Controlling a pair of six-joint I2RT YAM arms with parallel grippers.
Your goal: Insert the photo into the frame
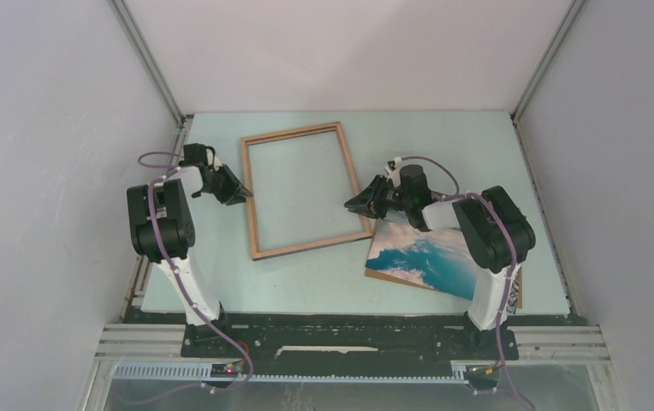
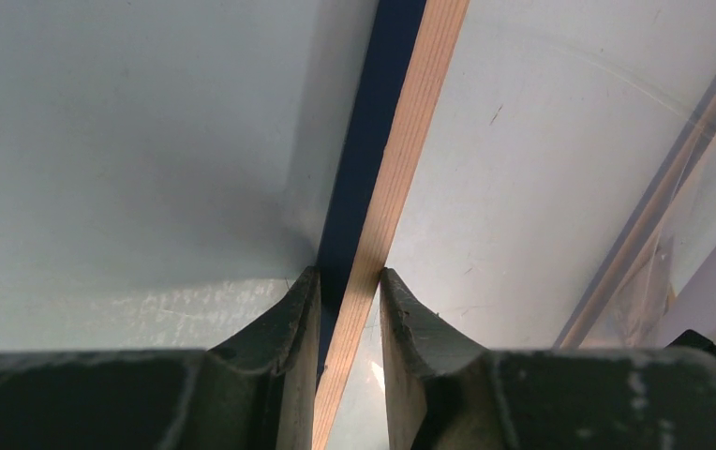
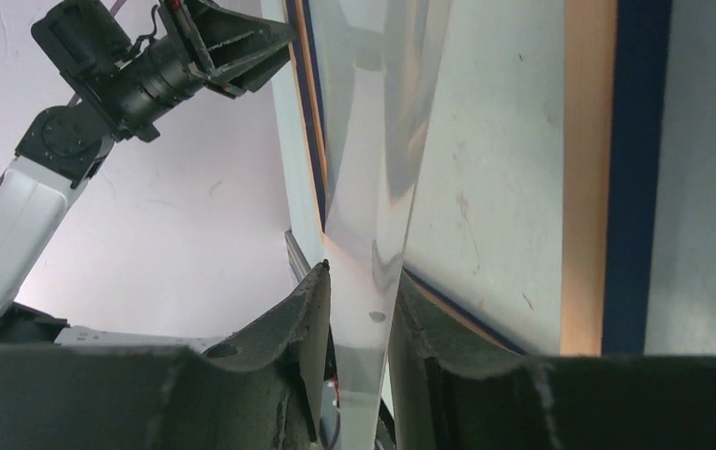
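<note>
On the pale green table, boxed in by grey walls, we see the frame lying near the middle with its wood face up and the bare tabletop showing through its opening. The photo lies outside the frame, just off its near right corner, with the sea and clouds facing up. Its right edge is hidden under the right arm, so we cannot see that side. Purple cables run along both arms. The left gripper meets the frame's left side bar, and in the left wrist view its fingers are drawn in close on either side of that bar, pinching it, with the navy edge and the wood face running away between them. The right gripper reaches across to the frame's right side bar, well clear of the photo's picture area. In the right wrist view its fingers stand only narrowly apart and a pale, glossy strip fills the gap between them. We cannot tell whether that strip is the bar's edge or a clear pane.
</note>
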